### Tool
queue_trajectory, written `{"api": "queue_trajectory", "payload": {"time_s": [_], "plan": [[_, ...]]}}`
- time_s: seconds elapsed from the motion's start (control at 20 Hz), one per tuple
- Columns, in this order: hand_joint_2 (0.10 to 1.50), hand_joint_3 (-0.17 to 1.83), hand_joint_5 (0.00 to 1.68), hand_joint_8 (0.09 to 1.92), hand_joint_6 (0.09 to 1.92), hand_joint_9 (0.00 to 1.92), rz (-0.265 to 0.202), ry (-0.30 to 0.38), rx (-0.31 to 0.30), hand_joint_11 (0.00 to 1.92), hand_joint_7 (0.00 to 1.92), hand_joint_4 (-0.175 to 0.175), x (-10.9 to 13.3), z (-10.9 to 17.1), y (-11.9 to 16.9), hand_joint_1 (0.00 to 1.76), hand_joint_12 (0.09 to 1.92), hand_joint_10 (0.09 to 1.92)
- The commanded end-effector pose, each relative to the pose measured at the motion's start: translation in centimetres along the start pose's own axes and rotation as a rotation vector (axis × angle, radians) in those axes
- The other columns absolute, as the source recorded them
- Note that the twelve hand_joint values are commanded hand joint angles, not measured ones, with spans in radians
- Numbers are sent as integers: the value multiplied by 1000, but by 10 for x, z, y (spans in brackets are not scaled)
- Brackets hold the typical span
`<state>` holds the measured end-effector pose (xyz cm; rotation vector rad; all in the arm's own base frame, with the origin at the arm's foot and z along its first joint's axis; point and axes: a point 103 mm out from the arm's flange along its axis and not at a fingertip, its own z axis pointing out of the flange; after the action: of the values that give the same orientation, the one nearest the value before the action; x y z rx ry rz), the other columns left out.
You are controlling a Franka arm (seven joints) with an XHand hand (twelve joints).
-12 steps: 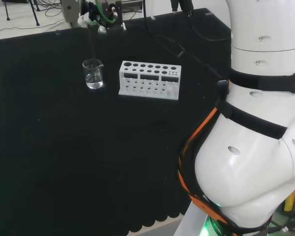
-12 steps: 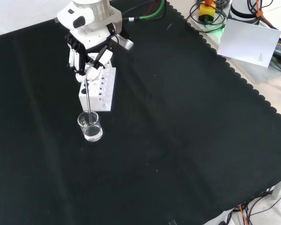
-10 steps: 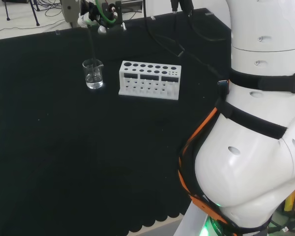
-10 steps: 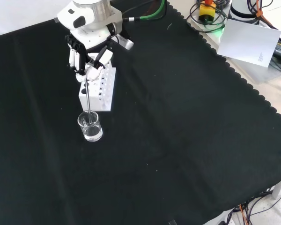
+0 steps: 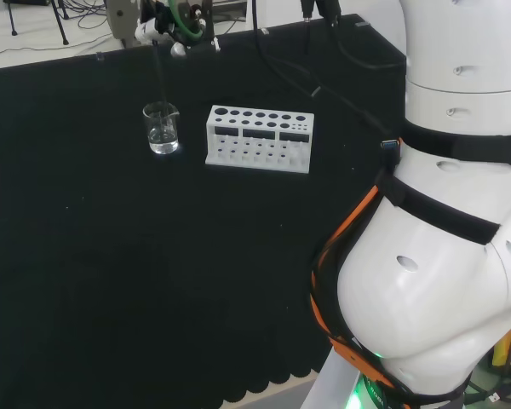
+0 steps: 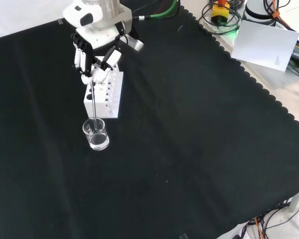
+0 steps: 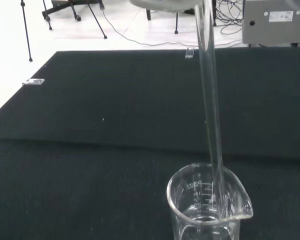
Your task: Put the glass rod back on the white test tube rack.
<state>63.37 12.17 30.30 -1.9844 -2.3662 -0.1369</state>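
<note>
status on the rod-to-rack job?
Done: the hand is shut on the glass rod. In hand: the rod's lower end is inside the beaker, as the wrist view shows. Left: lift it clear, carry it to the white test tube rack and set it there.

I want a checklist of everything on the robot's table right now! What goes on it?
Surface: black cloth, flat, scalloped edge.
Job's things: glass rod upright, lower end inside the beaker; white test tube rack beside it, holes empty.
Clutter: nothing seen on the cloth.
Hand: hand above the beaker, fingers curled on the rod's top.
Cables: green and black cables behind the hand.
Surroundings: white paper sheet off the cloth.
</note>
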Motion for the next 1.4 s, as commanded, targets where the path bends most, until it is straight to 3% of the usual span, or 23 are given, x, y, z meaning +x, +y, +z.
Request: {"api": "queue_trajectory", "payload": {"time_s": [0.05,0.75,1.4], "plan": [[1071,-175,1408,893,87,1821,7,11,-26,1823,1254,-175,-7,-16,-4,1317,214,372],[1071,-175,1408,893,87,1822,48,17,-95,1824,1254,-175,-35,-62,-29,1317,212,370],[1071,-175,1408,894,87,1824,145,3,-95,1826,1253,-175,-88,-67,-51,1317,210,368]]}}
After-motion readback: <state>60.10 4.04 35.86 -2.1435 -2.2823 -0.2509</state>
